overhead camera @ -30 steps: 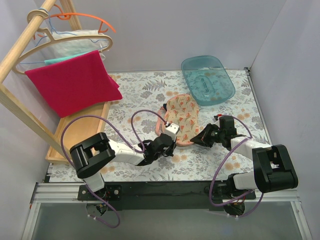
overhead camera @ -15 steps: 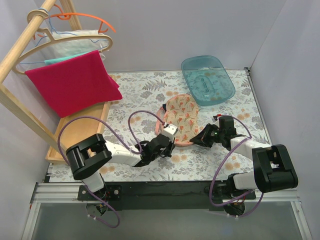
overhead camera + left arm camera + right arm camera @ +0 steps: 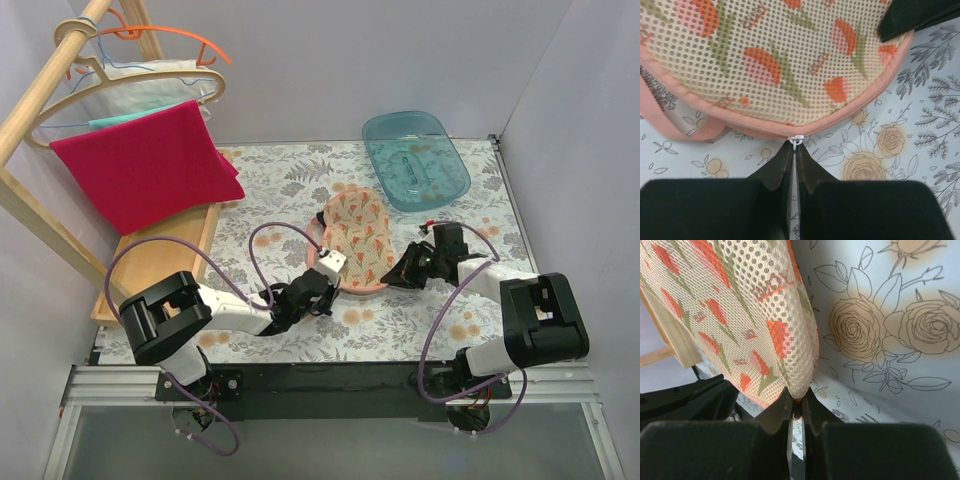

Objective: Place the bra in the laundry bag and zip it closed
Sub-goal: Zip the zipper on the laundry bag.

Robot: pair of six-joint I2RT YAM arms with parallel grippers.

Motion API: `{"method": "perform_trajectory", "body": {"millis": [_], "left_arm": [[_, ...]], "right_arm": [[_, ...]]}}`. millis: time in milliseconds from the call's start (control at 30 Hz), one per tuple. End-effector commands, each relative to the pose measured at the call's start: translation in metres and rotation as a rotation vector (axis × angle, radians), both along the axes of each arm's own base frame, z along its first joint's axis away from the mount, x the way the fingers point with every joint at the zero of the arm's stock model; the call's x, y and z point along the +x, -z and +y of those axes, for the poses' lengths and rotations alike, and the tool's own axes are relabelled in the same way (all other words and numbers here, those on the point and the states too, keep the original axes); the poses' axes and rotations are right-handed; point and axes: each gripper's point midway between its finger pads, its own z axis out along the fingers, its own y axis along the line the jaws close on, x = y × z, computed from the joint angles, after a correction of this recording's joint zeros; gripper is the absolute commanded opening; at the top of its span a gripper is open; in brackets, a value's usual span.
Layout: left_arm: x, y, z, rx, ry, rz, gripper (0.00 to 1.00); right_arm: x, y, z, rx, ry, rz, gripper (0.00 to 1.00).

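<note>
Pinching zipper pull (image 3: 798,140) at near rim of laundry bag (image 3: 780,60), left gripper (image 3: 795,150) clenched, likely to draw zip; right gripper (image 3: 796,406) nips bag's right edge as anchor. Bag at middle of table (image 3: 262,195); bra partly seen, rest presumably inside.

laundry bag (image 3: 360,225): peach w/ orange floral | tub (image 3: 415,165): teal | towel (image 3: 140,170): red

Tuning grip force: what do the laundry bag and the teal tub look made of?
Laundry bag: matte mesh fabric, probably synthetic; there is a grid of small holes and pink fabric binding at the edge.
Tub: glossy translucent teal plastic, likely rigid; the table cover shows through it.
</note>
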Motion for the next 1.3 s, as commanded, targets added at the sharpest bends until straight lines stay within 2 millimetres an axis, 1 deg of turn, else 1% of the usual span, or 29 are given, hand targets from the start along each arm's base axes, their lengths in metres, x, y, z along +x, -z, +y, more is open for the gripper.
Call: {"method": "perform_trajectory", "body": {"millis": [0,67,133,167,233,267,300,333,367,433,467,500,533,567,600,633,667,700,733,767,800,867,900,1033,1100,1133,1200,1233,1267], "left_arm": [[0.011,-0.011,0.023,0.044,-0.038,-0.077,0.0],[0.013,-0.014,0.023,0.043,-0.047,-0.079,0.0],[0.012,-0.014,0.022,0.039,-0.048,-0.069,0.0],[0.011,-0.015,0.019,0.027,-0.037,-0.059,0.0],[0.006,-0.014,0.014,0.009,-0.022,-0.033,0.0],[0.004,-0.015,0.01,-0.008,-0.014,-0.02,0.0],[0.004,-0.017,0.009,-0.02,-0.017,-0.013,0.0],[0.004,-0.018,0.007,-0.035,-0.033,0.007,0.0],[0.005,-0.024,0.003,-0.055,-0.037,0.013,0.0],[0.004,-0.026,-0.001,-0.076,-0.058,0.043,0.0],[0.003,-0.027,-0.003,-0.079,-0.062,0.05,0.0],[0.005,-0.034,-0.01,-0.094,-0.07,0.047,0.0],[0.003,-0.031,-0.011,-0.085,-0.075,0.059,0.0],[0.002,-0.031,-0.015,-0.091,-0.083,0.067,0.0],[0.002,-0.038,-0.024,-0.107,-0.077,0.067,0.0],[0.0,-0.031,-0.027,-0.087,-0.075,0.081,0.0],[-0.002,-0.029,-0.031,-0.085,-0.074,0.092,0.0],[-0.006,-0.035,-0.042,-0.094,-0.055,0.085,0.0],[-0.009,-0.034,-0.047,-0.09,-0.049,0.087,0.0],[-0.012,-0.028,-0.051,-0.075,-0.042,0.094,0.0],[-0.017,-0.027,-0.057,-0.072,-0.028,0.099,0.0],[-0.022,-0.029,-0.067,-0.077,-0.005,0.107,0.0],[-0.028,-0.024,-0.071,-0.066,0.011,0.112,0.0],[-0.038,-0.02,-0.081,-0.053,0.041,0.118,0.0],[-0.042,-0.02,-0.084,-0.053,0.06,0.124,0.0],[-0.043,-0.02,-0.084,-0.053,0.06,0.123,0.0],[-0.044,-0.022,-0.087,-0.056,0.069,0.122,0.0],[-0.043,-0.023,-0.087,-0.058,0.068,0.12,0.0],[-0.043,-0.025,-0.088,-0.059,0.073,0.115,0.0]], "right_arm": [[0.006,0.006,-0.014,-0.127,-0.075,-0.052,0.06],[0.012,0.003,-0.018,-0.162,-0.095,-0.07,0.06],[0.015,0.005,-0.021,-0.198,-0.132,-0.09,0.06],[0.023,-0.001,-0.021,-0.206,-0.139,-0.112,0.09],[0.028,-0.005,-0.018,-0.2,-0.158,-0.128,0.18],[0.031,-0.011,-0.015,-0.176,-0.161,-0.133,0.35],[0.031,-0.014,-0.013,-0.162,-0.152,-0.133,0.54],[0.031,-0.018,-0.01,-0.14,-0.116,-0.107,0.67],[0.03,-0.019,-0.011,-0.138,-0.086,-0.092,0.88],[0.023,-0.025,-0.011,-0.101,0.001,-0.052,0.96],[0.018,-0.026,-0.01,-0.078,0.026,-0.038,0.98],[0.011,-0.028,-0.01,-0.049,0.066,-0.049,0.98],[0.004,-0.026,-0.01,-0.027,0.1,-0.028,0.98],[0.0,-0.03,-0.005,0.04,0.16,0.019,0.98],[-0.01,-0.028,-0.003,0.094,0.183,0.004,0.98],[-0.014,-0.03,0.0,0.145,0.199,0.003,0.98],[-0.019,-0.034,0.005,0.22,0.245,0.055,0.97],[-0.029,-0.028,0.004,0.238,0.264,0.068,0.97],[-0.029,-0.03,0.004,0.251,0.281,0.063,0.95],[-0.029,-0.029,0.002,0.251,0.307,0.069,0.95],[-0.03,-0.032,0.001,0.262,0.324,0.061,0.94],[-0.029,-0.03,-0.002,0.282,0.364,0.045,0.92],[-0.027,-0.034,-0.002,0.308,0.393,0.046,0.91],[-0.022,-0.036,-0.006,0.32,0.438,0.018,0.88],[-0.02,-0.034,-0.006,0.315,0.441,0.023,0.83],[-0.021,-0.034,-0.005,0.316,0.435,0.03,0.76],[-0.02,-0.032,-0.004,0.317,0.428,0.039,0.68],[-0.02,-0.032,-0.003,0.316,0.422,0.043,0.61],[-0.02,-0.032,-0.003,0.316,0.419,0.042,0.57]]}}
